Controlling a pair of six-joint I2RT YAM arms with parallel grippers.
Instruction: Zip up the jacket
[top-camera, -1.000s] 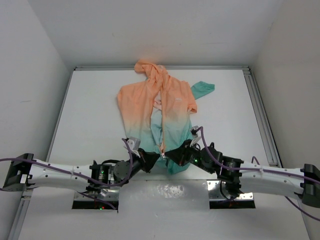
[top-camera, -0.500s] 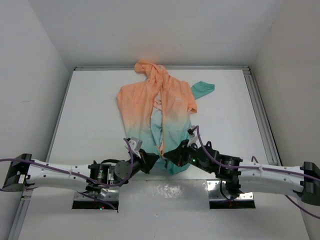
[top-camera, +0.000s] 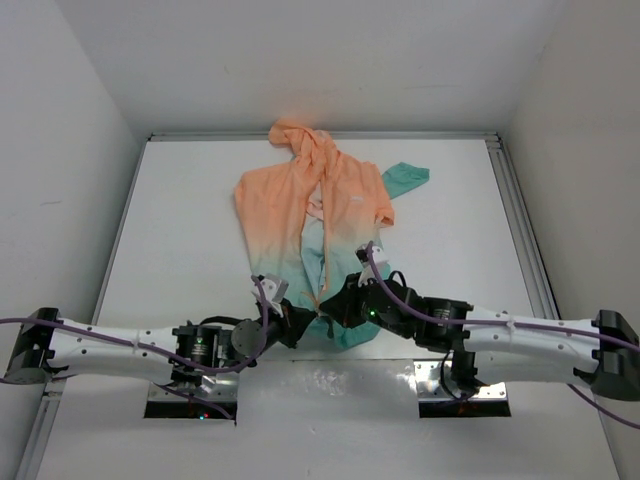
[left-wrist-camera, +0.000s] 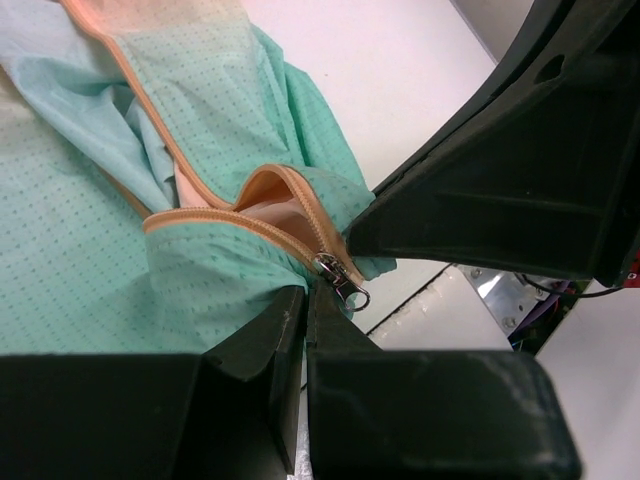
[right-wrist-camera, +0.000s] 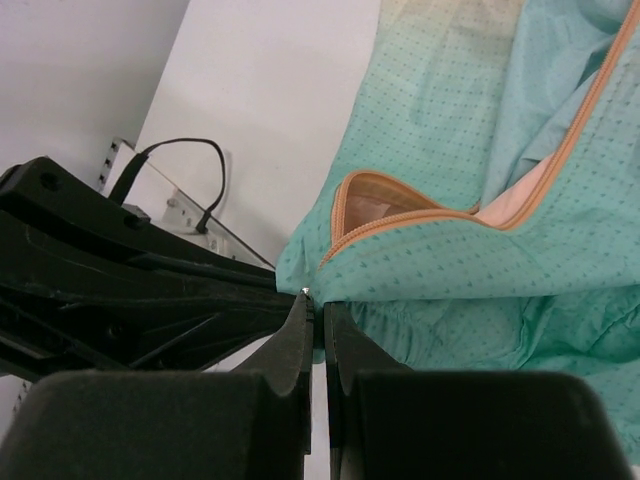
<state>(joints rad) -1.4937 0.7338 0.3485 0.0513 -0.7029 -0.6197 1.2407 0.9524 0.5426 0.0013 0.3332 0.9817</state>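
Observation:
The jacket (top-camera: 318, 215) lies flat on the white table, peach hood at the far edge and teal hem nearest the arms, its front open. Both grippers meet at the hem's zipper foot. My left gripper (top-camera: 303, 322) is shut on the teal hem (left-wrist-camera: 215, 275) just beside the metal zipper slider (left-wrist-camera: 338, 272), whose pull ring hangs free. My right gripper (top-camera: 336, 305) comes from the right and its jaws (right-wrist-camera: 318, 302) are shut on the hem edge (right-wrist-camera: 420, 270) by the slider; a small metal glint shows at their tip. Above the slider the peach zipper tape (left-wrist-camera: 285, 190) gapes open.
The table's near edge with two metal mounting plates (top-camera: 455, 385) lies just on the near side of the grippers. A teal sleeve (top-camera: 408, 178) is spread to the right of the jacket. White walls (top-camera: 80, 150) and rails enclose the table on three sides.
My right gripper has moved only slightly left, still shut at the zipper foot, and the hem bunches under it. My left gripper has stayed almost in place.

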